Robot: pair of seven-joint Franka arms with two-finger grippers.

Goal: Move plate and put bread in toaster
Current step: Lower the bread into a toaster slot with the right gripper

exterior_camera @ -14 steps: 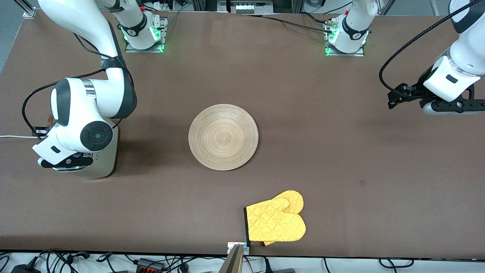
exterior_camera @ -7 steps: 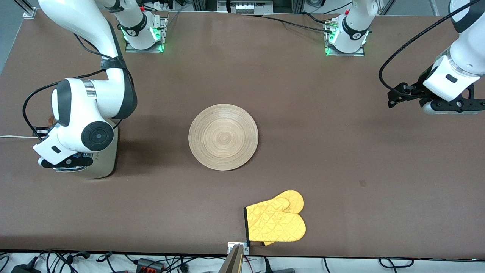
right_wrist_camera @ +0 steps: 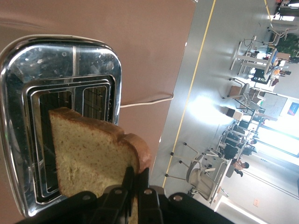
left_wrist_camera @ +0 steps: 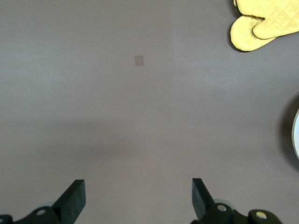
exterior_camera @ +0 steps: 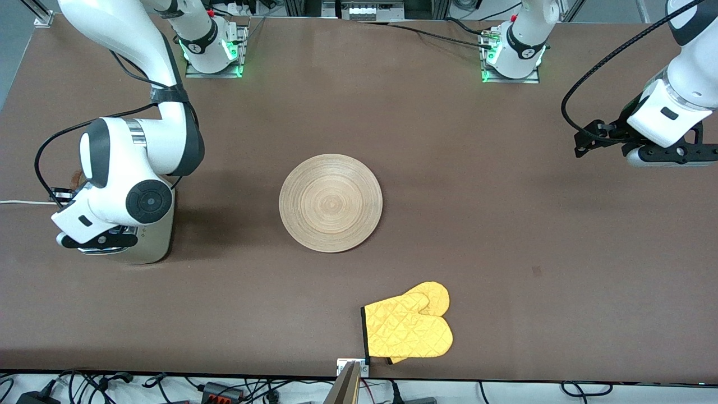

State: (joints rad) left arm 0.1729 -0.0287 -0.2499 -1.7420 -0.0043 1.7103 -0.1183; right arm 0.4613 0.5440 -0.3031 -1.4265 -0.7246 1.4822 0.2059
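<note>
In the right wrist view my right gripper (right_wrist_camera: 136, 179) is shut on the tan bread (right_wrist_camera: 93, 154) at its brown crust. It holds the slice just above the open slots of the shiny silver toaster (right_wrist_camera: 60, 51). I cannot tell whether the slice's edge is inside a slot. In the front view the right gripper (exterior_camera: 98, 241) hangs over the toaster (exterior_camera: 151, 244) at the right arm's end of the table, and the arm hides the bread. The light-wood plate (exterior_camera: 331, 203) lies in the middle of the table. My left gripper (exterior_camera: 670, 157) hovers open and empty over bare table (left_wrist_camera: 138, 198) at the left arm's end.
A yellow oven mitt (exterior_camera: 409, 328) lies near the table's front edge, nearer to the front camera than the plate; it also shows in the left wrist view (left_wrist_camera: 261, 25). The toaster's white cord (exterior_camera: 22, 202) runs off the table's end.
Both arms have shifted only very slightly. The right gripper still holds the bread over the toaster, and the left gripper has drifted a little toward its base.
</note>
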